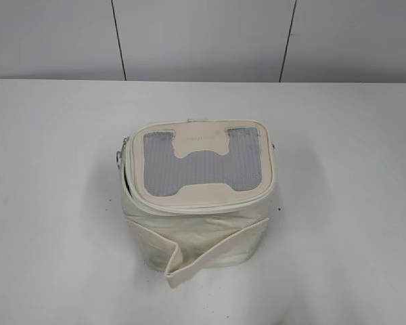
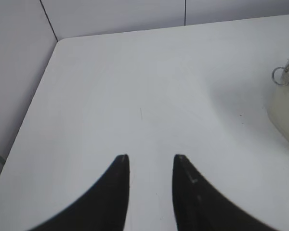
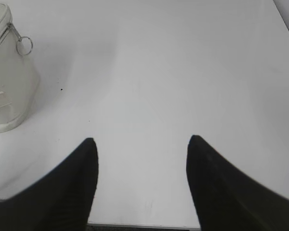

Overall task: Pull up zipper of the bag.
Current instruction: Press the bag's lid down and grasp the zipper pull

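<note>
The cream-white boxy bag [image 1: 196, 230] stands at the middle of the white table, its lid with the grey mesh window [image 1: 199, 161] facing up. The zipper [image 1: 126, 177] gapes along the lid's left rim. One silver slider with a ring pull [image 1: 120, 155] hangs at the bag's left side; it also shows in the left wrist view [image 2: 281, 75]. Another ring pull [image 3: 24, 45] hangs at the bag's right side in the right wrist view. A loose cream strap [image 1: 210, 254] crosses the front. My left gripper [image 2: 151, 158] and right gripper [image 3: 142, 139] are open, empty, over bare table apart from the bag. Neither shows in the exterior view.
The white table [image 1: 54, 203] spreads all around the bag. A grey panelled wall [image 1: 203, 37] stands behind its far edge. The table's left corner and edge [image 2: 55, 45] show in the left wrist view.
</note>
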Robot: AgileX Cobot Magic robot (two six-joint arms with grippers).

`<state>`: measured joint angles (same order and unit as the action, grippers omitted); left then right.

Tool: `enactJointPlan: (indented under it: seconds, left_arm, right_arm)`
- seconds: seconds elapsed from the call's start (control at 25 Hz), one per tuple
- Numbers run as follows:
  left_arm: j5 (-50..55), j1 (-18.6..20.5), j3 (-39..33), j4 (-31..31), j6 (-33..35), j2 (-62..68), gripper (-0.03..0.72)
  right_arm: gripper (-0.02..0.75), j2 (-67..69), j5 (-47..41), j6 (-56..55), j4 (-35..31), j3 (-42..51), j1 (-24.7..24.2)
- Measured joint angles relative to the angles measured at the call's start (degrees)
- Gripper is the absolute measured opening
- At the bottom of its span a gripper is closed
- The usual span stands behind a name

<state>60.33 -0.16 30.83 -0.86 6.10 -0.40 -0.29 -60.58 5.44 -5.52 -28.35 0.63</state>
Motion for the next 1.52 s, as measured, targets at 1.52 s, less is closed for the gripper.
enactJointPlan:
  seconds: [1.52]
  left_arm:
    - [0.00,0.00,0.00,0.00,0.00,0.00,0.241]
  right_arm:
    - [0.460,0.00,0.00,0.00,0.00,0.00,0.00]
